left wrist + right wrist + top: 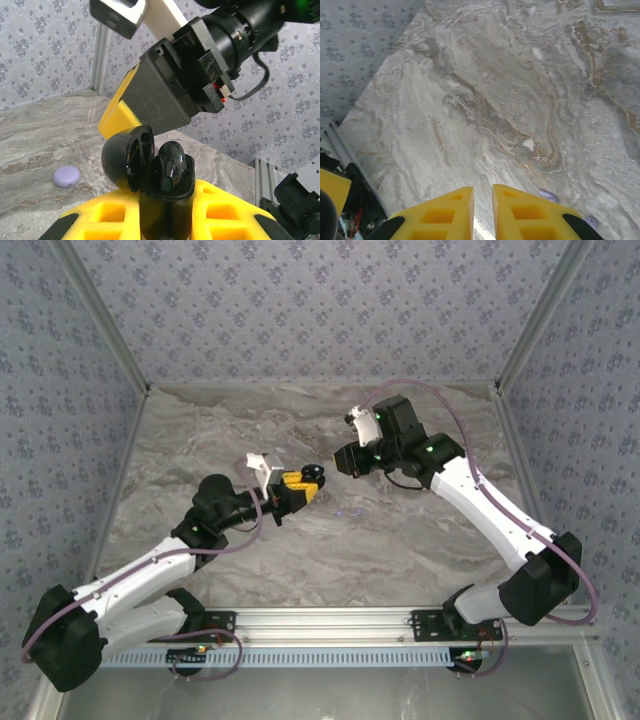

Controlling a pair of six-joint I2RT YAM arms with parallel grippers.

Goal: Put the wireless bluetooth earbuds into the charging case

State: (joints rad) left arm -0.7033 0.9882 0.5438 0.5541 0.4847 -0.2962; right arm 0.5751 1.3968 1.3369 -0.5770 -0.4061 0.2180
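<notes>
1. The left gripper (303, 480) is clamped on the black case (162, 225). It holds the case upright with the lid swung open to one side.
2. A black bud (170, 167) stands in the case, its top proud of the rim. I cannot tell whether a second one sits beside it.
3. The step in hand looks like seating this bud. The next move seems to call for a short, straight press on its top, clear of the lid, with the left grip holding firm.
4. The right gripper (479, 192) hangs just beside the open case. Its fingers are drawn nearly together with only a slit between them, and nothing shows in that slit. Whether it touches the lid I cannot tell.
5. Farther off, a lilac puck (66, 176) lies on the table (470, 75), well apart from the case.
6. Two lilac buds (547, 195) lie on the table beyond the right fingers, not yet in any case. They probably belong to the puck.
</notes>
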